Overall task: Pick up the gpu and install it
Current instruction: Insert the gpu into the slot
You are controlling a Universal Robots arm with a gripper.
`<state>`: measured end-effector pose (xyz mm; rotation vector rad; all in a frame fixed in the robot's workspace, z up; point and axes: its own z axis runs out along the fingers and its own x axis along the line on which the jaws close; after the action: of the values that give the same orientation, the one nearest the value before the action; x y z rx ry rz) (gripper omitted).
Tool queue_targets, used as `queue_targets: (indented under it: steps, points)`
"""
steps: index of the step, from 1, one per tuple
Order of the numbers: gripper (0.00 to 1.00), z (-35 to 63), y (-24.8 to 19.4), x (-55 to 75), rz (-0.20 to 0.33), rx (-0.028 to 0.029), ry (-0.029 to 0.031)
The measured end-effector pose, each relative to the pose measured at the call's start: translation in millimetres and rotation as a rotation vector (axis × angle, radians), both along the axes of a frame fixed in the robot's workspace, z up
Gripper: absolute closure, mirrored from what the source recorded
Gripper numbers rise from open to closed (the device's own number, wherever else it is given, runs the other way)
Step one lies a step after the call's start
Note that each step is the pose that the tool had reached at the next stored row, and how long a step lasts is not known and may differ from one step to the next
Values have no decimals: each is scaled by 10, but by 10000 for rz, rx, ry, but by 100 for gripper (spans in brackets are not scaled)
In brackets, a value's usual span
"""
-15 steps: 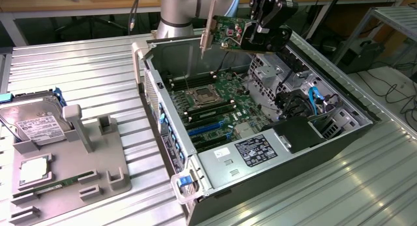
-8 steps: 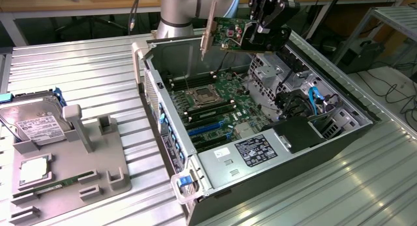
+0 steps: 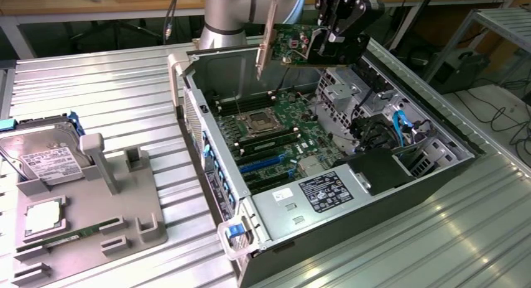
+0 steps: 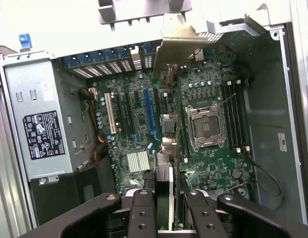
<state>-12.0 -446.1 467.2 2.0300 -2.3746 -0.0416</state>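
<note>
Computer case (image 3: 349, 201) lies open on the ribbed metal table (image 3: 99, 95), its motherboard (image 3: 274, 135) facing up. Gripper (image 3: 336, 36) hangs above the case's far end, fingers (image 4: 143, 210) narrowed onto the gpu's (image 3: 290, 45) edge, holding the card aloft, clear of the slots, bracket (image 3: 265, 36) toward the exterior view's left

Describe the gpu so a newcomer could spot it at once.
Start at the open computer case lying on the metal table. Above its far end, the gripper holds the gpu in the air, over the motherboard. It is the one green card off the board, with a long silver bracket at one end.
</note>
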Motion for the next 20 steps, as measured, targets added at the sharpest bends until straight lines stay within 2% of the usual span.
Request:
queue_targets:
  steps: [13,14,16,20]
  points:
    - [73,0,0,-4,969,0,0]
    - [73,-2,0,-4,1012,-5,-2]
    - [73,-9,0,-4,1054,-61,-6]
    - [73,-43,0,-4,1067,-78,-32]
